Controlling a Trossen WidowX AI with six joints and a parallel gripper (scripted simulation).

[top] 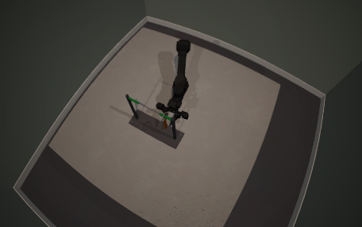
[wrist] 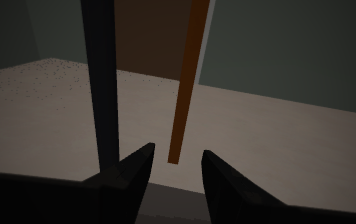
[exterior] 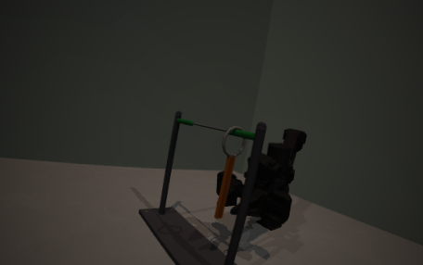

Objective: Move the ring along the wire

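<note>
Beside the near post (top: pixel 174 128) (exterior: pixel 246 192) (wrist: pixel 101 85), claw (top: pixel 171 116) (exterior: pixel 237 208) (wrist: pixel 178 152): parted, grasping nothing; set back from the handle
Handle (top: pixel 165 124) (exterior: pixel 224 187) (wrist: pixel 186 90): orange, hanging at a tilt beside that post — free
Ring (exterior: pixel 224 143): around the wire at the green part (top: pixel 165 117) (exterior: pixel 245 134) next to that post
Progress: likely the carry is done and release made; backing clear remains — judgement only
Obstacles: that post close by; grey wire (top: pixel 148 109) (exterior: pixel 209 127) leading away from its green part

Honestly, the dark post (top: pixel 174 128) (exterior: pixel 245 195) (wrist: pixel 101 90) is the big blocker, standing near the orange handle (top: pixel 165 124) (exterior: pixel 224 187) (wrist: pixel 184 90). There's a gap between handle and far post (top: pixel 132 107) (exterior: pixel 170 164), topped by the wire (top: pixel 148 109) (exterior: pixel 209 127).
</note>
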